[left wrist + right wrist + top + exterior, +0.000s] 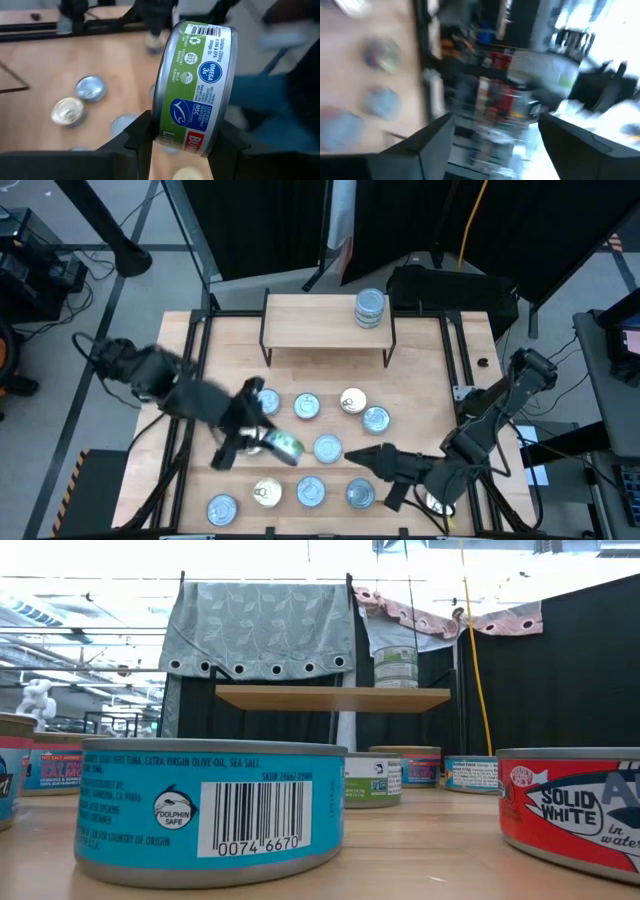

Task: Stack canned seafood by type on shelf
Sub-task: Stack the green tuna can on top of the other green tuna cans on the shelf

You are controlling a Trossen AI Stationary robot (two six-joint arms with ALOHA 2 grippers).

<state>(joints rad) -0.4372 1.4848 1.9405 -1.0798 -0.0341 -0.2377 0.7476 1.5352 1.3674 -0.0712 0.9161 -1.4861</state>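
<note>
Left pincer point(180, 137) grips green tin point(192, 85) labelled "OMEGA 3s".

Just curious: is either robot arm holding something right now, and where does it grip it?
The left claw holds a green-sided tin, fingers pinching its two flat faces. The right claw is open, holding nothing.

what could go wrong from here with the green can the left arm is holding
1. The left gripper holds the green can on edge by its flat faces; it could twist or slip out on the way.
2. The shelf already carries a small stack of cans; a bump could topple it.
3. The right gripper moves open high above the table's loose cans and could knock them if it comes down.
</note>
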